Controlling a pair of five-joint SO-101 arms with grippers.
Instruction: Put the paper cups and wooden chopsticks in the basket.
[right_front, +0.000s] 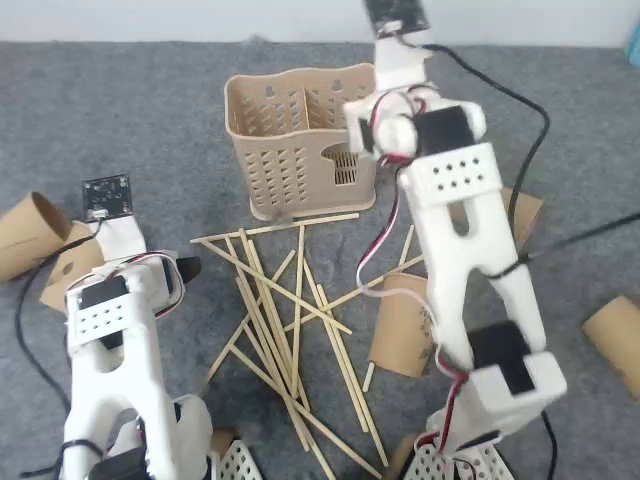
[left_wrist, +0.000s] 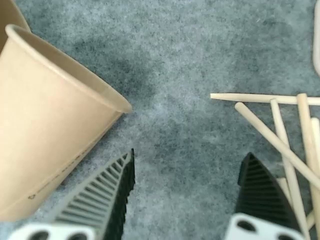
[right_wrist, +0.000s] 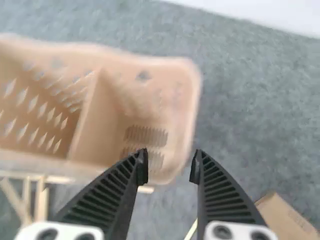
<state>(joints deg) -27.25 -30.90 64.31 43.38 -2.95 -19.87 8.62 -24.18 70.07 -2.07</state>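
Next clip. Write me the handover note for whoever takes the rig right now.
Left gripper: open, empty, over carpet between a cup and the chopsticks.
Right gripper: open, empty, at the basket rim.
Done: nothing visible in the basket.
Left: all chopsticks, scattered before the basket, and the cups lying around them.
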